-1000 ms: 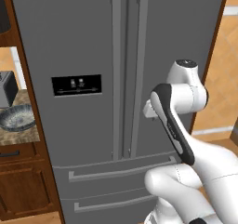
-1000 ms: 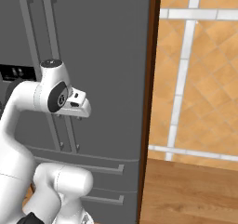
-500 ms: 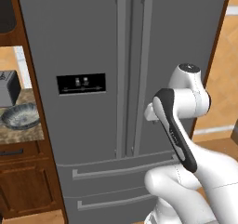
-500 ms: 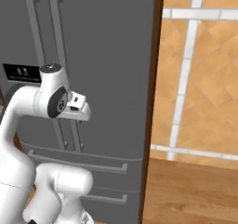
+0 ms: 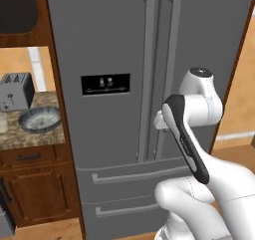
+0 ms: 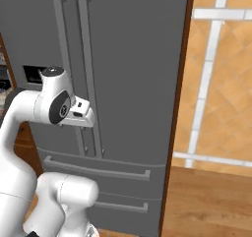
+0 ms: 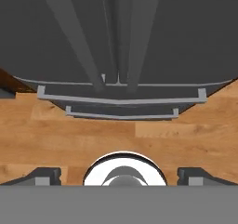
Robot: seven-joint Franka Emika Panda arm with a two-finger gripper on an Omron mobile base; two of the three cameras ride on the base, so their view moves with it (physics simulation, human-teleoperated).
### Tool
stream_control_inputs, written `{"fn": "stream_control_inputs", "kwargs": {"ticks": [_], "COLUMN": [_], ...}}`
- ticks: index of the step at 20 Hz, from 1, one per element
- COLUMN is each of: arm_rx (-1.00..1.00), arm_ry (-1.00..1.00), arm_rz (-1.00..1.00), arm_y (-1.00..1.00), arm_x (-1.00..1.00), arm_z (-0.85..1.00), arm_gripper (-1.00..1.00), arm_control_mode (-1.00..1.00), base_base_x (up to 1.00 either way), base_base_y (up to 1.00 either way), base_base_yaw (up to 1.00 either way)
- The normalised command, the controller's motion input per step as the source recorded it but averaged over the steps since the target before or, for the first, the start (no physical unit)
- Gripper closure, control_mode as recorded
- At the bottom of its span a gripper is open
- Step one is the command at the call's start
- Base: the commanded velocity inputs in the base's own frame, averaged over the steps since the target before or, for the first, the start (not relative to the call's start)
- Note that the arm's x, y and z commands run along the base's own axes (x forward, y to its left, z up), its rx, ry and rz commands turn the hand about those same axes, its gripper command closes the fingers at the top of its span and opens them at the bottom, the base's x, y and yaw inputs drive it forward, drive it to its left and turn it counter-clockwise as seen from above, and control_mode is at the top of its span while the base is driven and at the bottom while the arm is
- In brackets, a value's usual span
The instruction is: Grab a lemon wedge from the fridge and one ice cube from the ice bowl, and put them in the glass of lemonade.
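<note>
Gripper [image 7: 119,175] — jaws spread wide, nothing between the fingertips [image 7: 44,175], aimed down along the front of the fridge [image 5: 124,45]. Seen from the hand: two long door handles [image 7: 76,37] running up the view, two drawer handles below them, wooden floor [image 7: 139,139] beneath. Hand [image 6: 81,114] held close before the lower part of the door handles, near but apart from them, in the right base view. Forearm folded back sharply at the elbow, upper arm rising from the base. Fridge doors and both drawers shut; black dispenser panel [image 5: 105,84] on the left door. Further left, on the counter [image 5: 30,134]: ice bowl [image 5: 39,119], silver toaster [image 5: 15,91] behind it, glass of lemonade [image 5: 3,122] at the frame edge. Lemon wedge not located.
</note>
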Motion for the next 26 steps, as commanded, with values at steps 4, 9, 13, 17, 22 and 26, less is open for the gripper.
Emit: {"fn": "stream_control_inputs", "kwargs": {"ticks": [4,9,13,17,22,26], "arm_rx": [0.00,0.00,0.00,0.00,0.00,0.00], "arm_ry": [0.00,0.00,0.00,0.00,0.00,0.00], "arm_rz": [0.00,0.00,0.00,0.00,0.00,0.00], "arm_y": [0.00,0.00,0.00,0.00,0.00,0.00], "arm_x": [0.00,0.00,0.00,0.00,0.00,0.00], "arm_z": [0.00,0.00,0.00,0.00,0.00,0.00], "arm_gripper": [-1.00,-1.00,-1.00,-1.00,-1.00,-1.00], "arm_control_mode": [1.00,1.00,1.00,1.00,1.00,1.00], "base_base_x": [-0.57,-0.24,0.04,0.37,0.74,0.73], "base_base_y": [0.19,0.97,1.00,1.00,0.85,0.41], "base_base_yaw": [0.00,0.00,0.00,0.00,-0.03,-0.13]}}
